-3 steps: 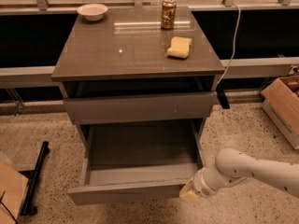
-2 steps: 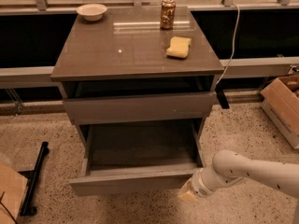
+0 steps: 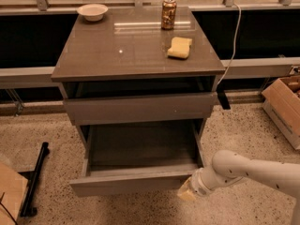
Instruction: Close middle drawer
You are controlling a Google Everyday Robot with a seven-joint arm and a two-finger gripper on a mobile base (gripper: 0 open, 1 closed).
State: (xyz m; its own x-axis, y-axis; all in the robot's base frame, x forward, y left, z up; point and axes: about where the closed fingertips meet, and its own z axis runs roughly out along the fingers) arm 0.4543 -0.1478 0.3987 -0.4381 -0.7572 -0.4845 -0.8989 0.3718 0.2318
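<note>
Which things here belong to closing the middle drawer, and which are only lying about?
For the job: middle drawer, pulled out; hand, at its front's right end.
Lying about: bowl, can and sponge on the cabinet top; cardboard box at the right.

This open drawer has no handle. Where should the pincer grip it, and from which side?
Probably take the middle drawer by the top edge of its front panel, coming from above and in front: the flat face offers no handle, but that edge stands free over the open inside. The pincer sits at its front right corner.
</note>
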